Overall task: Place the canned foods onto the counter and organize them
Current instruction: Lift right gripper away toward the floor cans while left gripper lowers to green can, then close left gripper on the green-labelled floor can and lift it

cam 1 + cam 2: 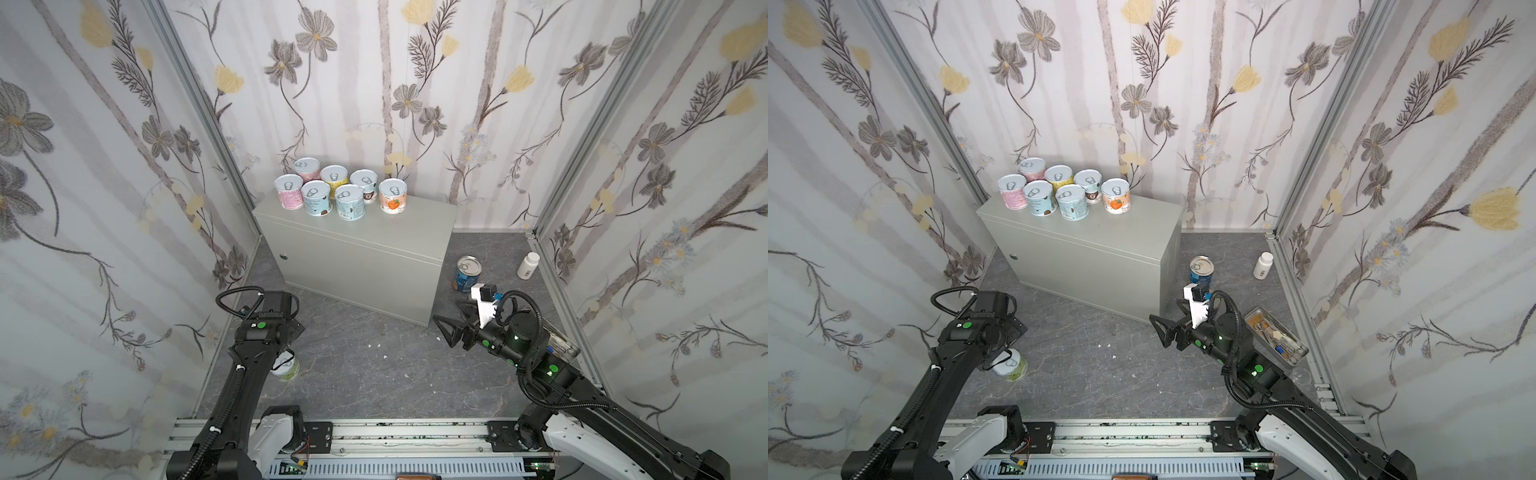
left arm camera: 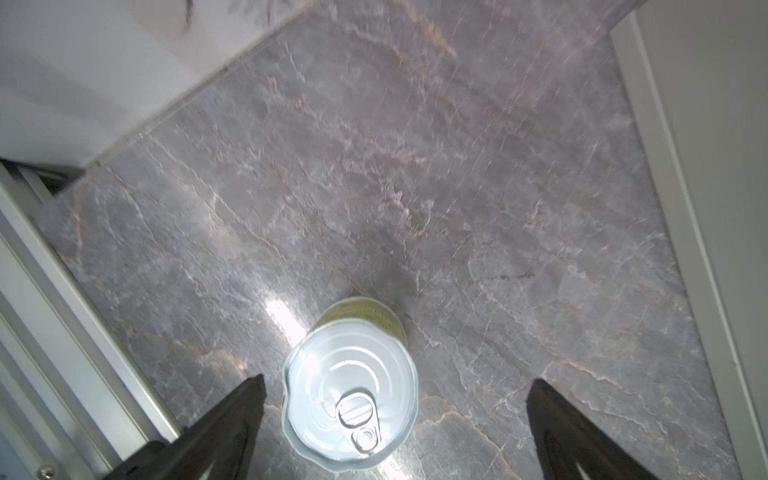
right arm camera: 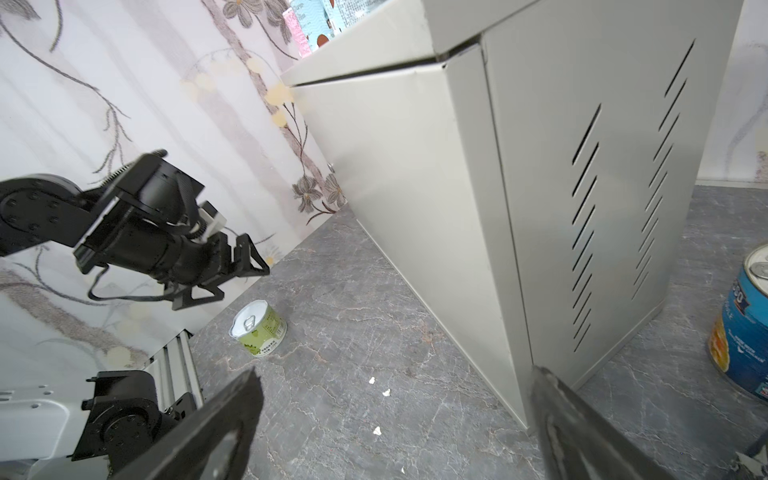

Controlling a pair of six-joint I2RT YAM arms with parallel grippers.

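left gripper spread wide above the short green-labelled pull-tab can on the dark marbled floor, I'd say to straddle it; right gripper spread, empty, by the light-grey metal counter box; seven pastel cans bunched at its left end, leaving room

The walls are pale with soft brown-grey stripes and grey and yellow flowers. The floor is dark grey marble with pale and rusty veins. The box is plain light grey. On it, from the left, stand two pink cans, a yellow can, two light-blue cans with dark brown spots, a brown-and-white can and an orange-and-white can, all with silver lids. Near left on the floor is a green can. On the right are a blue can with a yellow-orange patch and a white bottle. Both arms are black with green dots.
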